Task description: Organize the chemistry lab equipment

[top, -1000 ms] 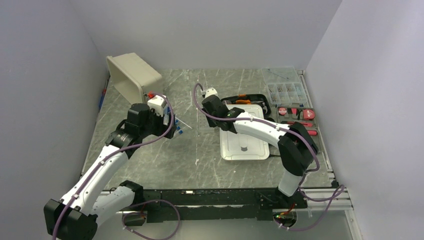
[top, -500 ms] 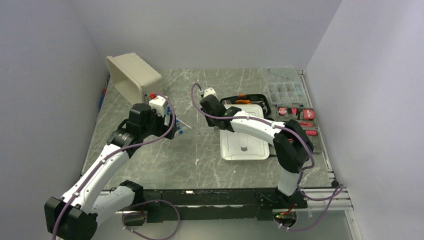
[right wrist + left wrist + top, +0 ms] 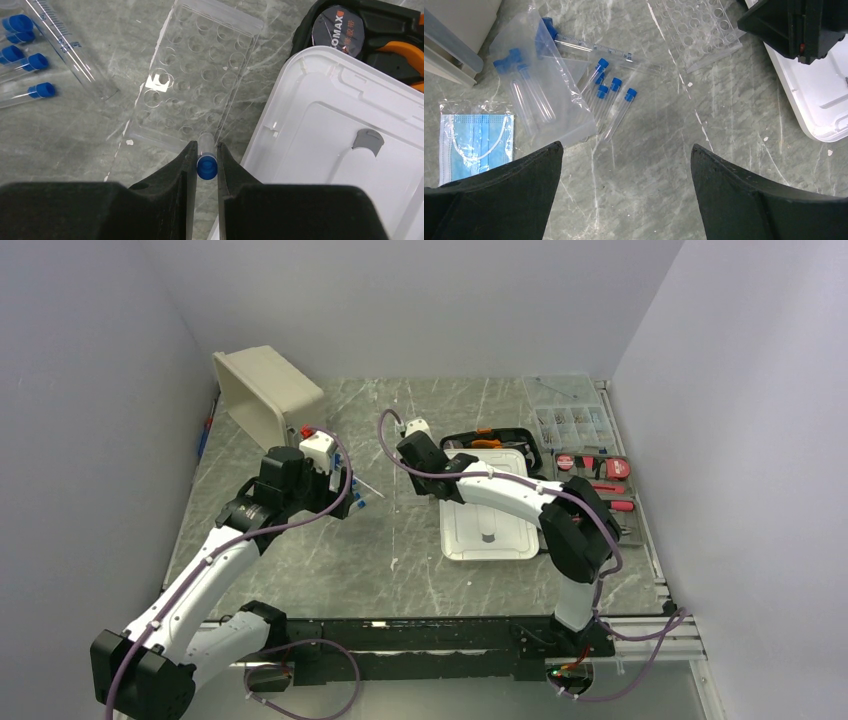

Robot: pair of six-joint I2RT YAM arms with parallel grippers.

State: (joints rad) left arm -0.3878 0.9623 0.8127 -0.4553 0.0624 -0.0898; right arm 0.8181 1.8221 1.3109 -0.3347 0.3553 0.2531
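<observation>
In the right wrist view my right gripper (image 3: pixel 206 148) is shut on a clear vial with a blue cap (image 3: pixel 207 167), held upright over the near edge of the flat clear perforated rack (image 3: pixel 194 82). Several loose blue-capped vials (image 3: pixel 610 97) lie on the table beside a clear graduated rod (image 3: pixel 591 46) and a plastic bag holding more tubes (image 3: pixel 529 97). My left gripper (image 3: pixel 625 145) hangs open above bare table just below those vials, with nothing between its fingers. The rack (image 3: pixel 696 30) lies to their upper right.
A beige bin (image 3: pixel 265 390) lies tipped at the back left. A white tray lid (image 3: pixel 488 525) sits right of the rack, with the black tool case (image 3: pixel 490 440) behind it and a clear parts box (image 3: pixel 570 420) at the back right. A bagged face mask (image 3: pixel 474 140) lies left.
The right arm has shifted a little to the left and away, still gripping the vial. The left arm has barely moved.
</observation>
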